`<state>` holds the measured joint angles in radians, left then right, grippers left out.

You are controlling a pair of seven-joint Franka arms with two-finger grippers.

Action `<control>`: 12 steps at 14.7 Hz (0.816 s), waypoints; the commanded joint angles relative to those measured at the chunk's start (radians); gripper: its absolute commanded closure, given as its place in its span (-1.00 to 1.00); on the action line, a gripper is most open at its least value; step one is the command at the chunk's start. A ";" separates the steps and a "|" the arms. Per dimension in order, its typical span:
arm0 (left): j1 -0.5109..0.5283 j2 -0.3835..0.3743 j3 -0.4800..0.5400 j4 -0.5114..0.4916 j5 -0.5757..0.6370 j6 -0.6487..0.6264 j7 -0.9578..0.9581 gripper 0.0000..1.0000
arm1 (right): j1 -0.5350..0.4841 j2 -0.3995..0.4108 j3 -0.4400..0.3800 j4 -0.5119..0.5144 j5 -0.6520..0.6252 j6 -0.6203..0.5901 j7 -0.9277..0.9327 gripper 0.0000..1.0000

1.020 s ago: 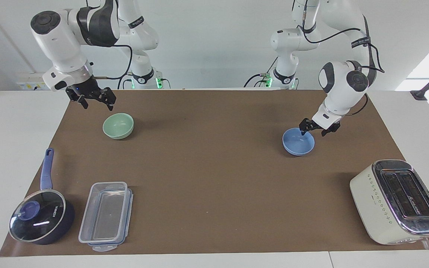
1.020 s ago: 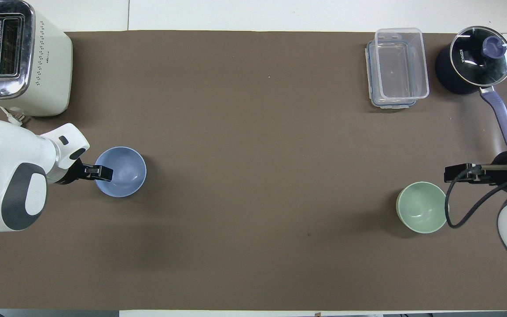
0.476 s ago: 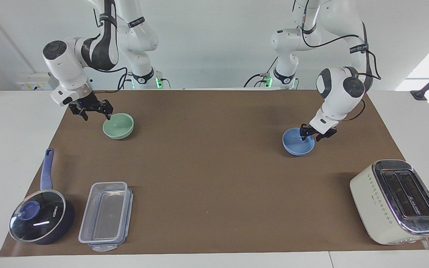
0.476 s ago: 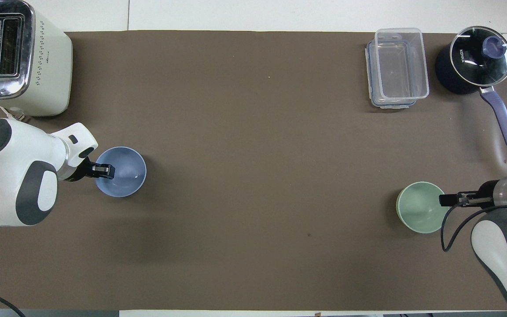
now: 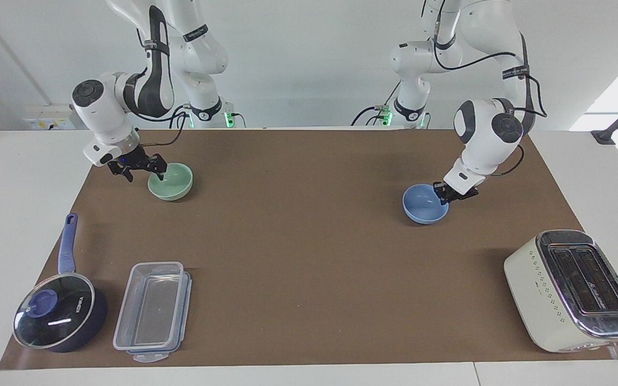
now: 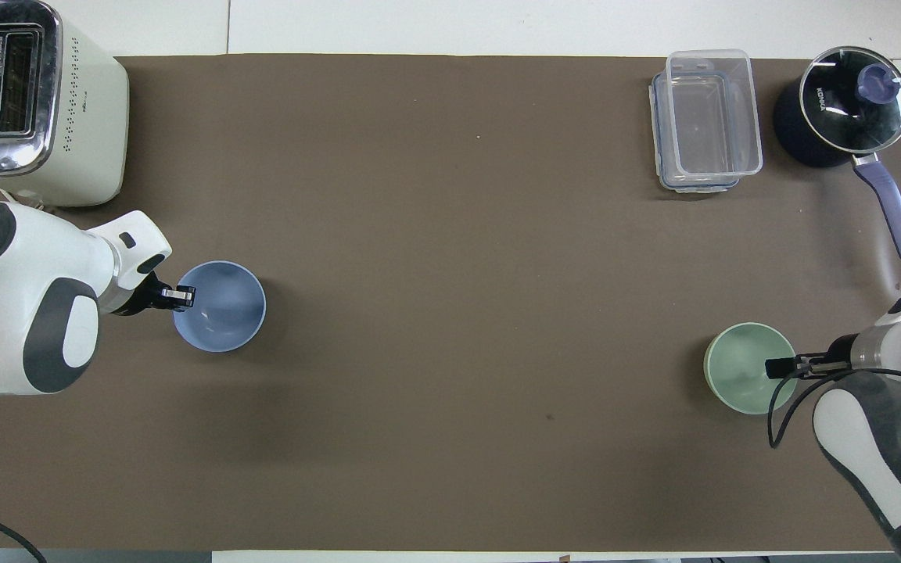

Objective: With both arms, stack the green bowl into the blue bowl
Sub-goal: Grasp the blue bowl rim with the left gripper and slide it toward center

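Observation:
The blue bowl (image 5: 422, 205) sits on the brown mat toward the left arm's end; it also shows in the overhead view (image 6: 222, 309). My left gripper (image 5: 444, 194) (image 6: 184, 295) is shut on the bowl's rim, on the side toward the table's end. The green bowl (image 5: 172, 184) (image 6: 741, 369) stands on the mat toward the right arm's end. My right gripper (image 5: 145, 174) (image 6: 777, 366) is open and low at the green bowl. One finger is inside the bowl and the other outside its rim.
A cream toaster (image 5: 572, 292) stands far from the robots at the left arm's end. A clear plastic box (image 5: 152, 311) and a dark blue saucepan with glass lid (image 5: 57, 316) stand far from the robots at the right arm's end.
My right gripper came down from above the mat onto the green bowl's rim. My left gripper closed on the blue bowl's rim, and the bowl shifted slightly toward the table's middle.

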<state>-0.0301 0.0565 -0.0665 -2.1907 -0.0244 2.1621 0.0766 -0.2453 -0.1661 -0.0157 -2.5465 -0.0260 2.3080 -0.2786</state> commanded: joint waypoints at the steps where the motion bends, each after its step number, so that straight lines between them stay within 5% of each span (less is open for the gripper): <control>1: -0.034 0.077 -0.006 0.225 -0.018 -0.201 -0.108 1.00 | -0.015 -0.015 0.007 -0.032 0.012 0.024 -0.033 -0.76; 2: -0.075 0.100 -0.006 0.295 -0.064 -0.261 -0.176 1.00 | -0.015 -0.015 0.007 -0.032 0.011 0.024 -0.040 0.28; 3: -0.120 0.114 -0.004 0.339 -0.112 -0.287 -0.237 1.00 | -0.015 -0.015 0.007 -0.032 0.012 0.027 -0.048 0.99; 8: -0.431 0.112 -0.006 0.272 -0.169 -0.121 -0.584 1.00 | -0.015 -0.013 0.008 -0.028 0.012 0.021 -0.045 1.00; 12: -0.543 0.134 -0.006 0.204 -0.207 -0.022 -0.643 1.00 | -0.011 -0.018 0.008 0.023 0.012 -0.004 -0.040 1.00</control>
<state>-0.5480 0.1887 -0.0913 -1.9510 -0.1921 2.0986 -0.5647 -0.2440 -0.1794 -0.0134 -2.5453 -0.0222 2.3123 -0.2901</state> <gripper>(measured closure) 0.965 0.952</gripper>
